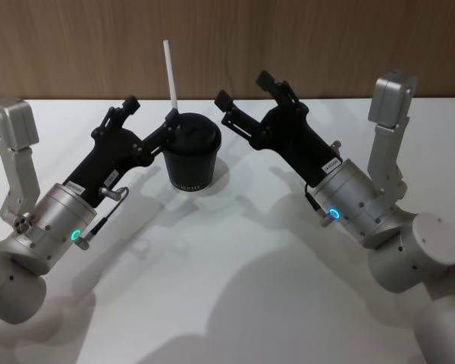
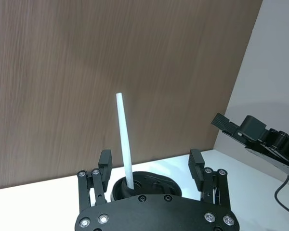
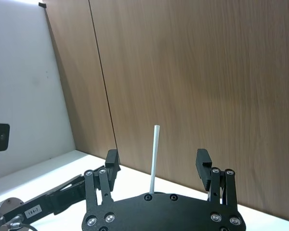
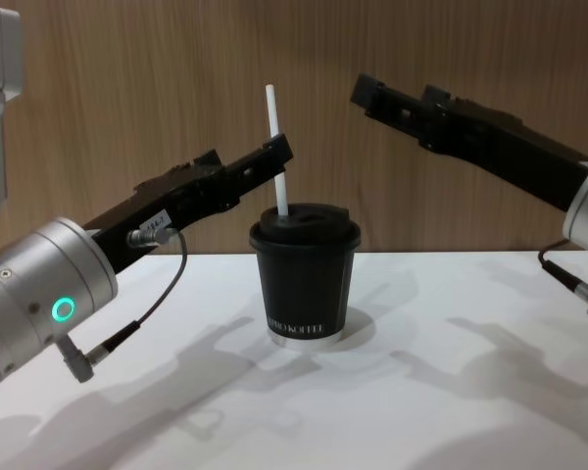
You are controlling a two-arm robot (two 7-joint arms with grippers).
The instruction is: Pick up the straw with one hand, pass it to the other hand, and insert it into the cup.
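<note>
Wood-grain panelling ran behind a white table point(image 1: 235, 288), and right in the middle stood the black coffee cup point(image 1: 192, 158) with its domed lid. The white straw point(image 1: 171, 73) was in, folks: its lower end sat down in the lid's opening and the rest leaned slightly, rising well above the cup against the wood. In the chest view the straw point(image 4: 277, 147) went into the lid at its left side, with the cup point(image 4: 305, 280) upright on its pale bottom rim.

Over on the left, the left gripper point(image 1: 150, 114) reached in at lid height, its fingers spread apart on either side of the straw and not touching it; its wrist view showed the straw point(image 2: 124, 142) standing free between the two open fingers point(image 2: 104, 168).

Across the cup, the right gripper point(image 1: 246, 87) hung just beside and above the lid, jaws likewise wide apart and holding nothing.
</note>
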